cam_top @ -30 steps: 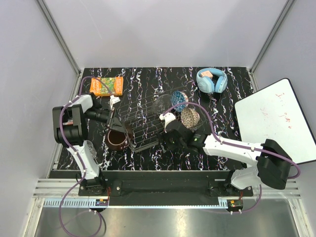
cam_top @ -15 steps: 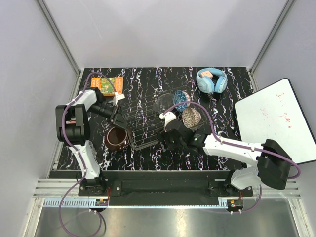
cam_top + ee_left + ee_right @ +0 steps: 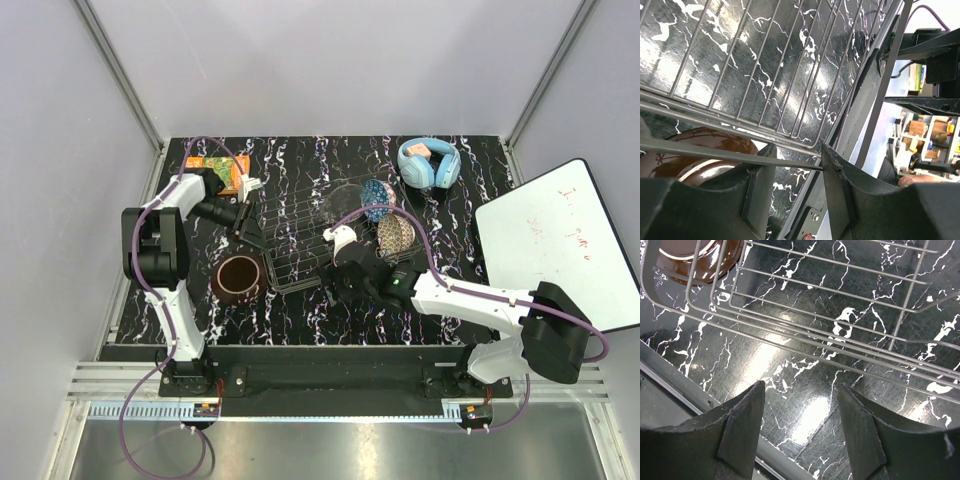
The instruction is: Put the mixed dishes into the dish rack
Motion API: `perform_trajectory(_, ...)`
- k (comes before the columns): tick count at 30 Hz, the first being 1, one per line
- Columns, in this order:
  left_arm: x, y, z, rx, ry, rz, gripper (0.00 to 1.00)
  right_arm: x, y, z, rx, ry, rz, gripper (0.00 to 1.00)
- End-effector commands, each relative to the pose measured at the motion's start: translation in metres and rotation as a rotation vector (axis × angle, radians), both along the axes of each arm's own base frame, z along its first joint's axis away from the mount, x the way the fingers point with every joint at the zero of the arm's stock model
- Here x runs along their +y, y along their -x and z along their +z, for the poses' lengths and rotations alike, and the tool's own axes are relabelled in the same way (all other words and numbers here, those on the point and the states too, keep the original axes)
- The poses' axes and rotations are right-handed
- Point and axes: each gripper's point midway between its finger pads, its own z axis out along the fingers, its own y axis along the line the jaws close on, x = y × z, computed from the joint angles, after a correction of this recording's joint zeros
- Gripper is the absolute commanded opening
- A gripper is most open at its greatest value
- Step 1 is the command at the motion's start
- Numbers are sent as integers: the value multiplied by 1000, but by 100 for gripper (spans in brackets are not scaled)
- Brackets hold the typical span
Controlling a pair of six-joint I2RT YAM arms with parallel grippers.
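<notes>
The dark wire dish rack (image 3: 300, 235) lies mid-table. A clear glass bowl (image 3: 330, 208), a blue patterned bowl (image 3: 377, 198) and a beige patterned bowl (image 3: 392, 233) sit at its right end. The glossy brown bowl (image 3: 240, 278) lies on the table off the rack's near left corner. My left gripper (image 3: 248, 225) is at the rack's left side. In the left wrist view its jaws (image 3: 797, 150) stand apart with a rim wire of the rack (image 3: 765, 75) running across the gap, the brown bowl (image 3: 700, 155) below. My right gripper (image 3: 333, 285) is open and empty at the rack's near edge (image 3: 840, 315). I see no stemmed glass or pink cup.
An orange-green book (image 3: 215, 170) lies at the far left. Light blue headphones (image 3: 428, 163) lie at the far right. A whiteboard (image 3: 560, 240) leans over the table's right edge. The table's metal near edge (image 3: 685, 390) shows at the lower left of the right wrist view.
My left gripper moved away and to the right along the rack's left side. The rack swung round and shifted right, with the bowls. The brown bowl is now out from under the arm.
</notes>
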Motion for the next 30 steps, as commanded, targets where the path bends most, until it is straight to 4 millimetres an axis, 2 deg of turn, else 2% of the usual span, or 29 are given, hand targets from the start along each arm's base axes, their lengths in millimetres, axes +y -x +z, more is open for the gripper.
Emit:
perform_trajectory(1, -10, -21, 10, -116, -2, -12, 45, 1, -10, 16, -53, -29, -28, 67)
perform_trajectory(5, -26, -28, 15, -118, -5, -28, 45, -1, -11, 17, -62, -27, -35, 68)
perform_trajectory(13, -35, -67, 26, -143, -5, 14, 45, 0, -14, 15, -77, -13, -34, 69)
perform_trajectory(19, -34, -94, 40, -200, -33, 54, 45, 16, -22, 15, -83, -17, 4, 69)
perform_trajectory(23, -34, -120, 51, -243, -47, 84, 45, 33, -29, 18, -91, -33, 30, 69)
perform_trajectory(25, -36, -129, 53, -241, -37, 95, 46, 40, -31, 13, -91, -28, 40, 69)
perform_trajectory(26, -37, -136, 62, -259, -33, 108, 46, 43, -35, 17, -99, -34, 39, 70)
perform_trajectory(27, -37, -138, 64, -256, -32, 115, 46, 46, -37, 13, -99, -30, 41, 70)
perform_trajectory(29, -35, -137, 79, -269, -13, 115, 46, 53, -40, 18, -109, -41, 52, 70)
perform_trajectory(30, -32, -129, 84, -251, -13, 114, 47, 54, -40, 20, -113, -42, 56, 70)
